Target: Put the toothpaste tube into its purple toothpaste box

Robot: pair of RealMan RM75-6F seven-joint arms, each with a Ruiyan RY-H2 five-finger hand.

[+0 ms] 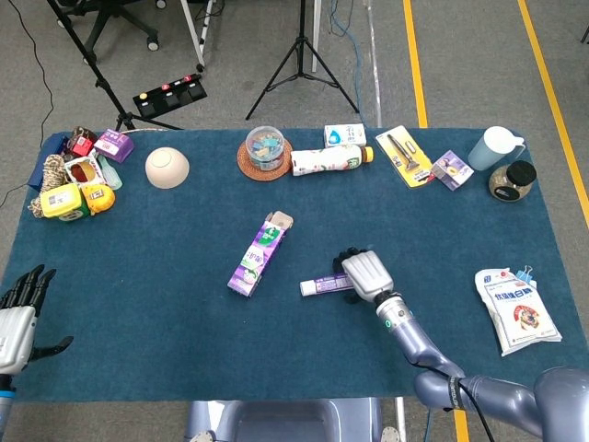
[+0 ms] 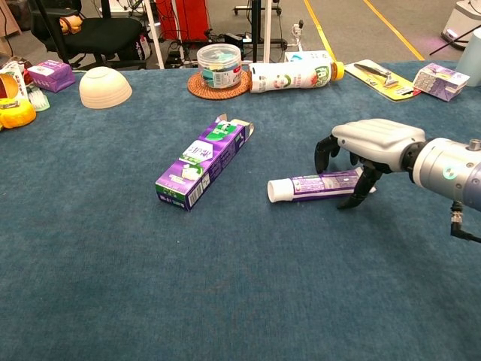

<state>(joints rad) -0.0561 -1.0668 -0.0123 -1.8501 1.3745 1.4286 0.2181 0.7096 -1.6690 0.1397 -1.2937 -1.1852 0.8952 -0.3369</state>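
Open blue cloth between purple toothpaste box (image 2: 202,163) and white-capped purple toothpaste tube (image 2: 319,185); nothing lying in gap. Right hand (image 2: 359,147) arched over tube's tail end, fingers down on both sides, blocking approach there. Cap end free. Box's open flap end faces far clutter: round plastic tub on woven coaster (image 2: 219,66), white lying bottle (image 2: 293,75). Near desk (image 2: 225,301) half bare. Left hand (image 1: 18,318) at near left edge, well apart.
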